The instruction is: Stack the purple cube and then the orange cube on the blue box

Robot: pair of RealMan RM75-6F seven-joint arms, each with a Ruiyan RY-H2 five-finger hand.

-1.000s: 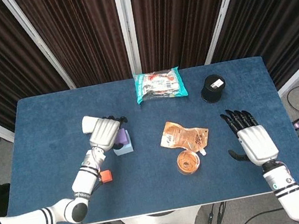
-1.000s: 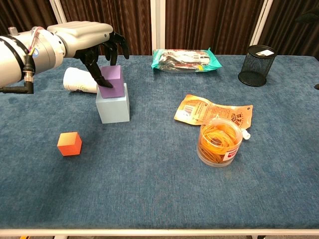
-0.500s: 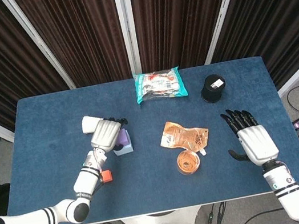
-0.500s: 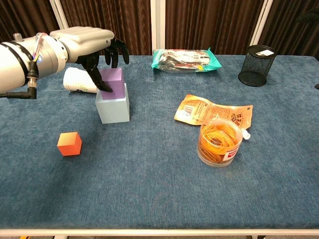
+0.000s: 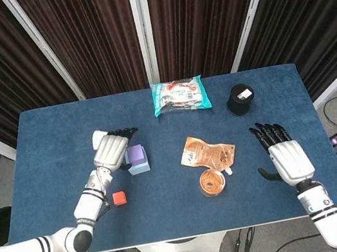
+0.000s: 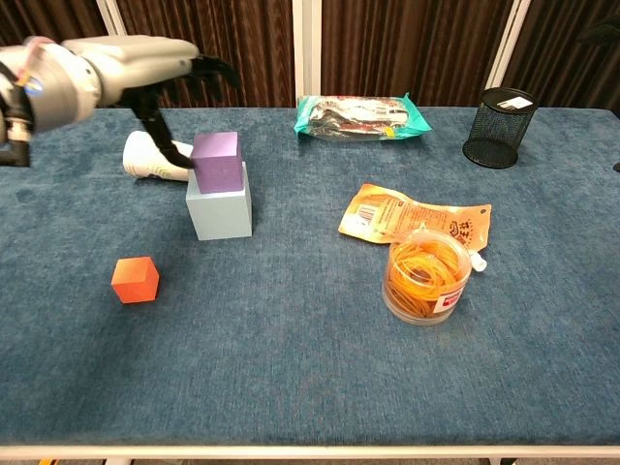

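Just let go. Left hand [image 6: 145, 66] pulled off up and to the left since half a second ago, fingers spread now and gripping nothing, where before they were wrapped round the purple cube [image 6: 216, 161]. Cube stayed put on top of the blue box [image 6: 220, 205], left of centre in the chest view, sitting a bit toward the box's back edge and turned slightly off square. Looks like step one of the stack is done, so presumably next up is the orange cube [image 6: 135, 279], alone on the cloth lower left, well apart from the box.

Right hand [image 5: 285, 156] parked flat at lower right of the head view, fingers loosely extended, holding nothing, same spot as a second ago.

View differences: chest view gives the side-on look, so the cube-on-box stacking and the fingertip still right by the cube's left side actually show. Also shows the white paper cup [image 6: 150, 157] lying on its side behind the box. Only the dark fingertips of the right hand in that view, at the right edge. Head view from above flattens the stack into purple square on pale blue, hand just beside it at left, can't really judge height there. Does show both arms though, plus the orange cube sitting near the left forearm.
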